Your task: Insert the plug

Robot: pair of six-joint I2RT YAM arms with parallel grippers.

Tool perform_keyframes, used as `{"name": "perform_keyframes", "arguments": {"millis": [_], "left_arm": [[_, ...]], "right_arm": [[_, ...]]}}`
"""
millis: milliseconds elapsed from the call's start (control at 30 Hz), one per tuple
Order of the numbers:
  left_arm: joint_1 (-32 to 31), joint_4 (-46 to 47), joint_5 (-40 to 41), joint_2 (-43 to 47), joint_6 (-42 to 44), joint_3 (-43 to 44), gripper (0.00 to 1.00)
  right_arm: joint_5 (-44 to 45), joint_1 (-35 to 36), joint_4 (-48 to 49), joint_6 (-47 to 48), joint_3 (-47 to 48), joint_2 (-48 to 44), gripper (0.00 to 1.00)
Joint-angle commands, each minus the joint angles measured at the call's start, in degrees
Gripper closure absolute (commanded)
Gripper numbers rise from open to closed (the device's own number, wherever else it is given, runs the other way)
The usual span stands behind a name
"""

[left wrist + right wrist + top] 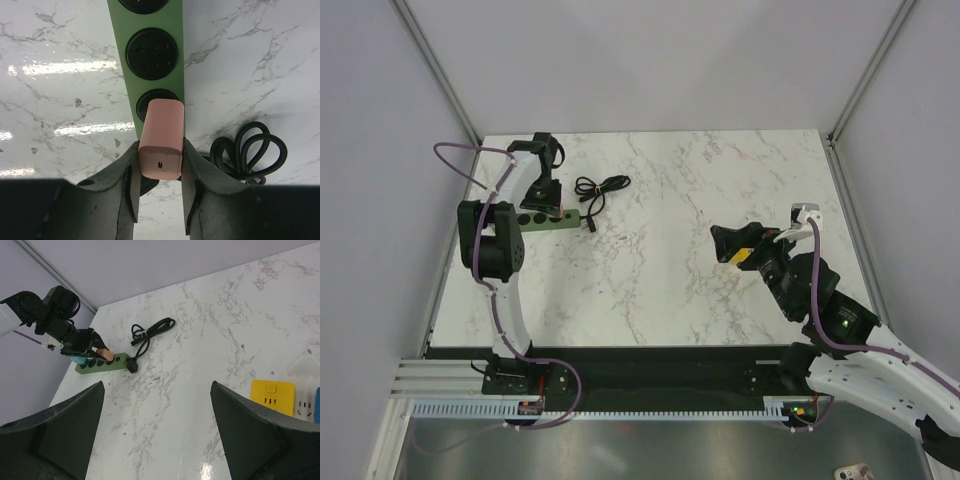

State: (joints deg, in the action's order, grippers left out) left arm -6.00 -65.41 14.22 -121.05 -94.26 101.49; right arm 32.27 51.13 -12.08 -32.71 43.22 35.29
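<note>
My left gripper (160, 162) is shut on a pink rounded plug (161, 140), one finger on each side. The plug's far end covers one round socket of the green power strip (150, 20); how deep it sits I cannot tell. In the right wrist view the pink plug (103, 354) leans on the power strip (112, 362), and a teal plug (79, 360) sits at the strip's far left end. From above, the left gripper (542, 195) is over the power strip (548, 221). My right gripper (156, 385) hangs open and empty over the table, far right of the strip.
A coiled black cable (601, 188) runs from the strip's right end and lies just beside it (250, 150). A yellow socket block (271, 395) and a white one (302, 407) lie near the right gripper (730, 243). Grey walls enclose the table.
</note>
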Motion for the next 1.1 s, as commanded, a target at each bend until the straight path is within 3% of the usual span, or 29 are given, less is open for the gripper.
{"name": "perform_keyframes", "arguments": {"millis": [0, 267, 1067], "left_arm": [[-2.00, -9.30, -15.36, -12.18, -1.72, -3.68, 0.98], [1.34, -11.49, -14.40, -13.16, -4.09, 2.83, 0.98], [3.80, -9.65, -13.51, -12.63, -0.66, 1.25, 0.98]], "right_arm": [[2.09, -0.16, -0.93, 1.59, 2.48, -1.27, 0.05], [3.32, -0.07, -1.81, 2.30, 3.18, -2.42, 0.05], [3.50, -0.16, -5.06, -0.51, 5.03, -3.91, 0.05]]}}
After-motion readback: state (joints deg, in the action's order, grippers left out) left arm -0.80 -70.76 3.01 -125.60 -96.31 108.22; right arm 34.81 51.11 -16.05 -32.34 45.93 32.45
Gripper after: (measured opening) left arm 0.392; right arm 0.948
